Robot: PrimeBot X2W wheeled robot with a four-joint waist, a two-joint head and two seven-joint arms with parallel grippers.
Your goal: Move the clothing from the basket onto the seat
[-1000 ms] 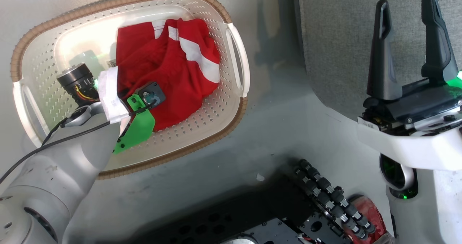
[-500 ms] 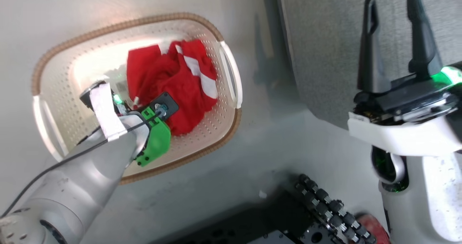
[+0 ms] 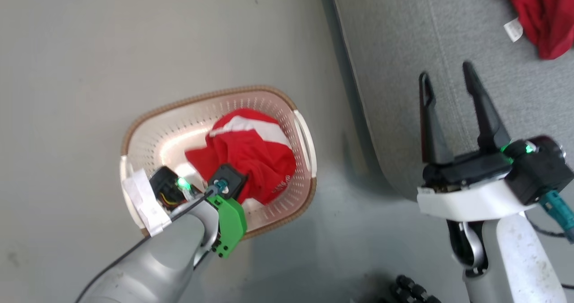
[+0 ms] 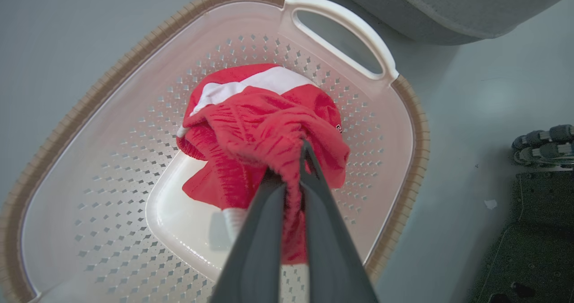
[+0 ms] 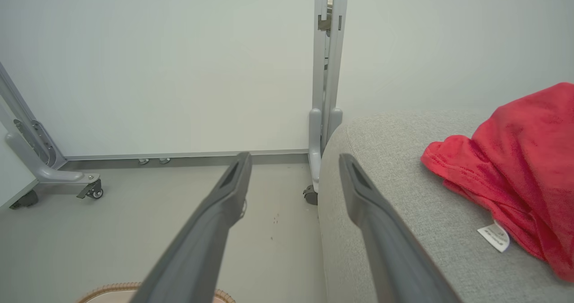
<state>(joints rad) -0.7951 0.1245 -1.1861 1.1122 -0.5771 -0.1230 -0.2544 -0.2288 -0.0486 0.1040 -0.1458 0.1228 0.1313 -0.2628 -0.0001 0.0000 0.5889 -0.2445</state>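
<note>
Your left gripper [image 4: 305,153] is pinched shut on the red clothing [image 4: 264,114], which bunches around its fingertips inside the basket [image 4: 112,168] on the smooth grey floor [image 3: 134,34]. Your right gripper [image 5: 293,159] is spread wide and empty. The grey seat [image 5: 394,168] lies beneath its right finger, another red garment [image 5: 524,150] rests further right, and a pale wall [image 5: 157,70] stands ahead.

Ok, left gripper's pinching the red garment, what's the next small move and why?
Probably lift straight up: the left gripper is shut on the red garment, whose bulk sits inside the basket, so it should clear the rim before swinging toward the seat.
</note>
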